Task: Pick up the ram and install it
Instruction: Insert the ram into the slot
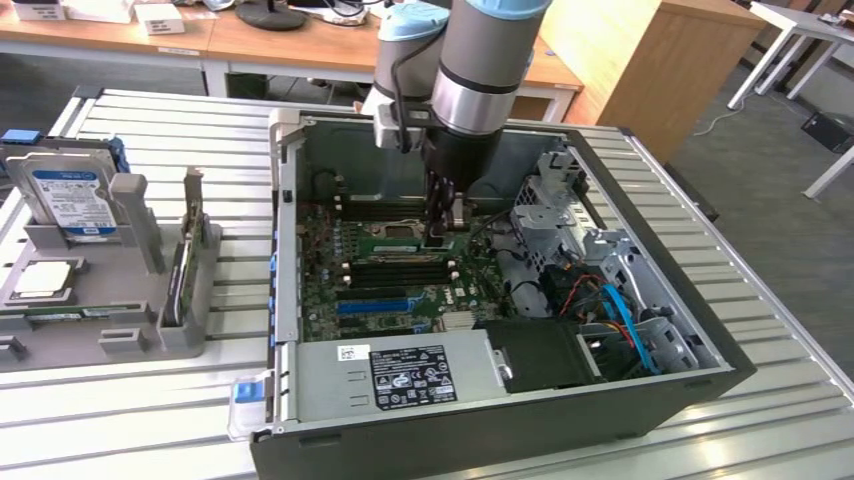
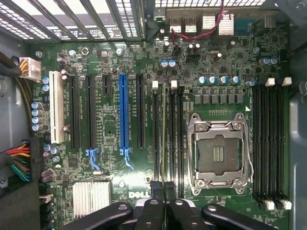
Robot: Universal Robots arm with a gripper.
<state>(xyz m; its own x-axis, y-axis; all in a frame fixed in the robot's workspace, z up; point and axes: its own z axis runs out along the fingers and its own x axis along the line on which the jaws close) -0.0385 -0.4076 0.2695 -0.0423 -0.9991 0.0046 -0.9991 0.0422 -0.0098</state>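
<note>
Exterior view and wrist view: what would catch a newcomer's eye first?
In the exterior view, the grey robot arm reaching down into the open computer case stands out. In the wrist view, it is the long blue slot and the empty processor socket, with the gripper closed on the ram between them.

Green ram [image 2: 163, 139], blue slot connector [image 2: 123, 115]

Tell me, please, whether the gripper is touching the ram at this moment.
Touching. In the wrist view the gripper is shut on the ram, whose thin edge runs out from between its jaws.
</note>
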